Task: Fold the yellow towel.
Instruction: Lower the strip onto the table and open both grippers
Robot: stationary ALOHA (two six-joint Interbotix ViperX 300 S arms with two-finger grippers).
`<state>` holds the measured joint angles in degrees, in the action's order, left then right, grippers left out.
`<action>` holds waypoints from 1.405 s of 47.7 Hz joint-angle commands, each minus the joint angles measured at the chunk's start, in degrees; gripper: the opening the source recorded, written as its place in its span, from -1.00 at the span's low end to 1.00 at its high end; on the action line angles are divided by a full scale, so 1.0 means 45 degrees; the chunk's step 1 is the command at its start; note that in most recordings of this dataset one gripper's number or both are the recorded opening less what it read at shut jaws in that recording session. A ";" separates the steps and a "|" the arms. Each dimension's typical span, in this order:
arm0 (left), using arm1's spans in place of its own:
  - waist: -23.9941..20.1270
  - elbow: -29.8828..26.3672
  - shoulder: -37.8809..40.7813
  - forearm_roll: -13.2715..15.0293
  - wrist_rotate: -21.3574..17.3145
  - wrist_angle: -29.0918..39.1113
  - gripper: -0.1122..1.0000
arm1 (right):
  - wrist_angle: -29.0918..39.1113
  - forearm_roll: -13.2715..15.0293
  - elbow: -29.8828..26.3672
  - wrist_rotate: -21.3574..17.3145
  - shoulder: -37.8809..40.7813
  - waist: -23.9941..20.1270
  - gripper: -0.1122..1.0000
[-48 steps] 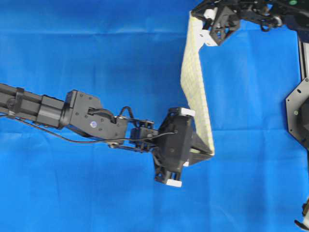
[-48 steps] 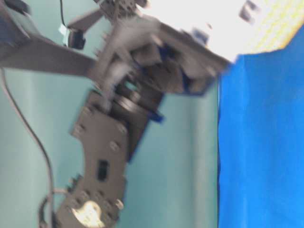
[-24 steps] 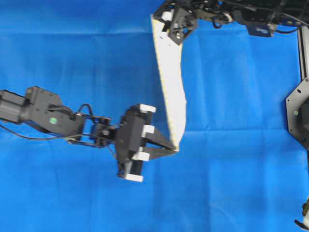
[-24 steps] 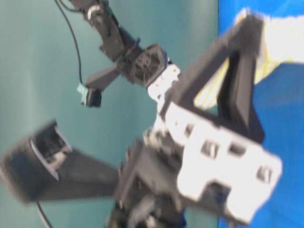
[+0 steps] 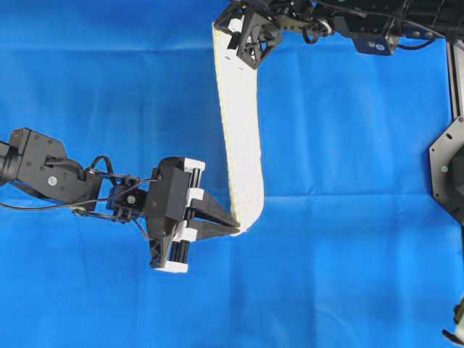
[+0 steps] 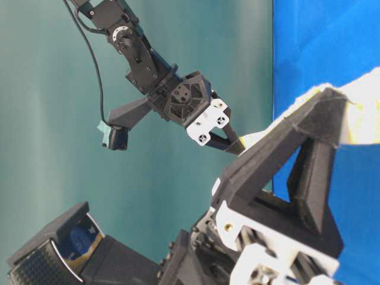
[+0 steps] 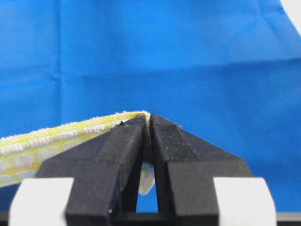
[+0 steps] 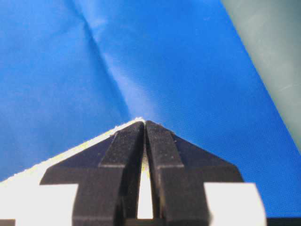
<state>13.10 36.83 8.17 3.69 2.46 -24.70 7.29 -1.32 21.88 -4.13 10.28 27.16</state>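
Observation:
The yellow towel (image 5: 241, 130), white with fine yellow checks, hangs lifted above the blue cloth as a narrow band between my two grippers. My left gripper (image 5: 235, 230) is shut on its near corner; in the left wrist view the towel's hem (image 7: 70, 134) runs off left from the closed left gripper (image 7: 148, 118). My right gripper (image 5: 226, 35) is shut on the far corner at the top of the overhead view; in the right wrist view the towel's edge (image 8: 70, 153) shows beside the closed right gripper (image 8: 144, 123). The table-level view shows the towel (image 6: 362, 122) behind the left gripper's fingers (image 6: 309, 172).
The plain blue backdrop cloth (image 5: 109, 101) covers the table under both arms. A black frame and base (image 5: 449, 159) stand along the right edge of the overhead view. A teal wall (image 6: 59, 148) lies beyond the cloth's edge in the table-level view.
Both grippers have carried the lifted towel leftward in the overhead view. The left arm has drawn back to the left, and the right gripper has moved left along the top edge.

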 commanded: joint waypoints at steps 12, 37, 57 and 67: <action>0.0312 -0.0156 -0.0449 -0.0039 0.0020 0.0078 -0.17 | -0.0137 0.0039 -0.0234 0.0078 -0.0234 -0.0176 -0.72; -0.0508 0.0566 -0.3008 -0.0137 -0.0195 0.0859 0.23 | -0.0723 0.0117 0.1797 0.0059 -0.2500 -0.0332 0.39; -0.2109 0.2031 -0.4102 -0.0117 -0.0176 0.0840 0.23 | -0.2832 0.0078 0.5117 -0.0098 -0.5117 -0.0703 0.38; -0.2383 0.2051 -0.4082 -0.0137 -0.0195 0.0859 0.23 | -0.2910 0.0098 0.5332 -0.0098 -0.5313 -0.0723 0.38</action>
<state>2.99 46.67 -9.14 3.25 1.67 -20.57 -5.10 -0.97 46.58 -4.57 -12.48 24.08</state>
